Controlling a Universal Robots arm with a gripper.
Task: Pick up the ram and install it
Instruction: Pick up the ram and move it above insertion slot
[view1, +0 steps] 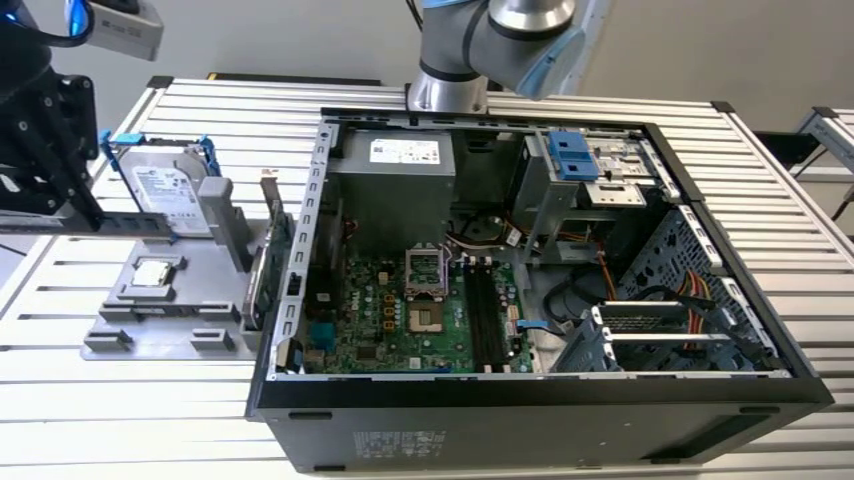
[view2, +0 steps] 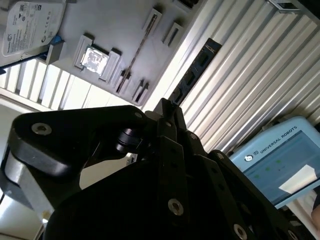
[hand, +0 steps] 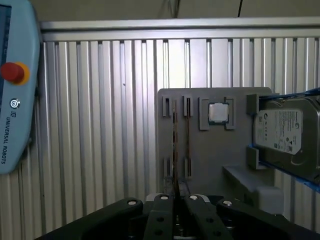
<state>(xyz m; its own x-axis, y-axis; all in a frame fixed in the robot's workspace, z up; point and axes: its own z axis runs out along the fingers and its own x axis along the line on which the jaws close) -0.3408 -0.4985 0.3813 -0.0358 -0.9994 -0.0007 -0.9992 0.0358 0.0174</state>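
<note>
Ram (hand: 174, 135) stands slotted in holder (hand: 215, 155), apart from hand (hand: 176, 201).

Print marks the hard drive (hand: 285, 131), the teach pendant (hand: 15, 100) and the power supply (view1: 404, 151).

Black gripper (hand: 178, 201) near a gray tray (hand: 210, 160). In its slots, thin ram (hand: 175, 140) on edge, beside a square chip (hand: 218, 112) and hard drive (hand: 285, 131).

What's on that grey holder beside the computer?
A hard drive, a square chip and thin ram standing edge-on in slots. The jaws cover one edge of the holder; what's there is hidden.
</note>
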